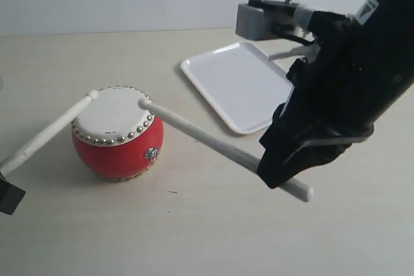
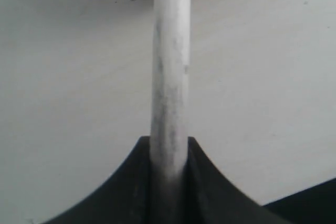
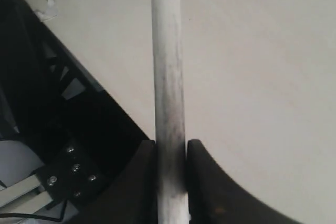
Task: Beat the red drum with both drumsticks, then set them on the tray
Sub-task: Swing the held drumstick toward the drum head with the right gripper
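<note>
Exterior view first: the red drum (image 1: 116, 140) sits toward the near-left part of the tabletop (image 1: 194, 237), skin up. The left drumstick (image 1: 48, 132) slants in from the left edge, its tip in the air above the skin's left rim. The right drumstick (image 1: 207, 139) comes in from the right, its tip in the air, not touching the drum. The right gripper (image 1: 279, 171) is clamped on that stick near its butt, well apart from the drum. The tray (image 1: 239, 85) lies toward the far edge, right of the drum, with bare tabletop between them; the right arm (image 1: 362, 75) overhangs the tray's right end.

Left wrist view: the left gripper (image 2: 169, 150) holds its stick, and a red sliver of drum shows beyond.

Right wrist view: dark fingers (image 3: 205, 182) squeeze the stick over bare table.
</note>
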Tool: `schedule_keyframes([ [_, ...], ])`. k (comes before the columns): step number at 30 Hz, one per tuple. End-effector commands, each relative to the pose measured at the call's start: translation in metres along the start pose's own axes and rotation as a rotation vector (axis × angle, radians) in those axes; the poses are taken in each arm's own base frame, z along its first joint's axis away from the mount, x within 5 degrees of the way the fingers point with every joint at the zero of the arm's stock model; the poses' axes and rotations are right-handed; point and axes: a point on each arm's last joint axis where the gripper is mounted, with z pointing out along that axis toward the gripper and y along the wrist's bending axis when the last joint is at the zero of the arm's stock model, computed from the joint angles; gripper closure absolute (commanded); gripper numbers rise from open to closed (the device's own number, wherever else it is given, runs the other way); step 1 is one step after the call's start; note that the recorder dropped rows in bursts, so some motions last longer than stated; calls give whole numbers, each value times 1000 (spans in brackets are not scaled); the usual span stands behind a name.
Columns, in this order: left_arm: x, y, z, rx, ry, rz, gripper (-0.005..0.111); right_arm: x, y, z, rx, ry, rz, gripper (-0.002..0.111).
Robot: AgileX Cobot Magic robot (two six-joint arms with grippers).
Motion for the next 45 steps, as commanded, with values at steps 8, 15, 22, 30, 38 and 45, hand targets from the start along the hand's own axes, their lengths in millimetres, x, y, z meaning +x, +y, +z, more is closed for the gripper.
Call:
schedule_keyframes([
  [8,3,-6,-12,80,-52,39,107,-18,3,14,-128,-154,3,108],
  [15,10,-5,-25,85,-122,-3,107,-29,-7,26,-103,-182,62,108],
  [22,16,-4,-21,81,-79,-10,107,-31,-11,31,-97,-172,79,108],
  [30,25,-3,-7,76,-39,-27,107,-31,0,37,-118,-143,51,108],
  [38,30,-3,-17,85,-47,-55,107,-36,-3,42,-83,-157,54,108],
  [45,32,-2,-44,108,-213,-67,107,-40,-32,101,-50,-3,154,108],
])
